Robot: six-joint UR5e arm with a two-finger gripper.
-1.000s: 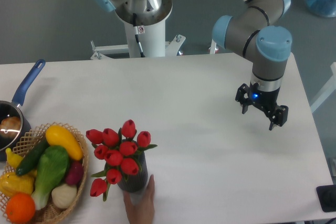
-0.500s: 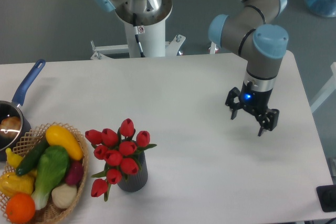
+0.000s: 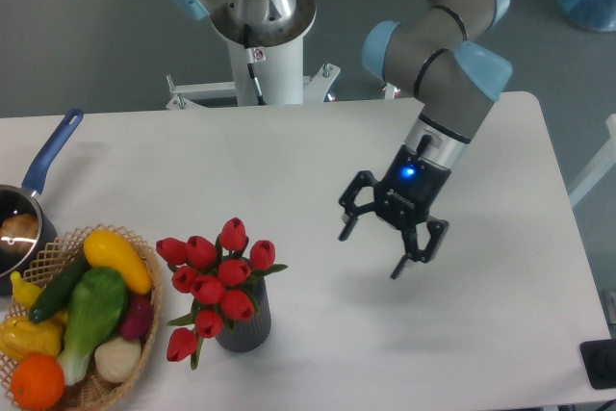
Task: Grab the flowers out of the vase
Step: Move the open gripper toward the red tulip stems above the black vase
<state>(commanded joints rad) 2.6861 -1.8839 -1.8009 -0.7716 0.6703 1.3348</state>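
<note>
My gripper (image 3: 393, 242) hangs right of centre frame, jaws spread, holding nothing. The flowers (image 3: 214, 276) stand in the vase (image 3: 243, 326) at lower left, well apart from me, just beside the wicker basket (image 3: 144, 344). Risk: the light vase may lift or tip with the stems; clamping on buds rather than stems may slip.

White table (image 3: 289, 161); grey floor (image 3: 87, 26) behind; even light.
</note>
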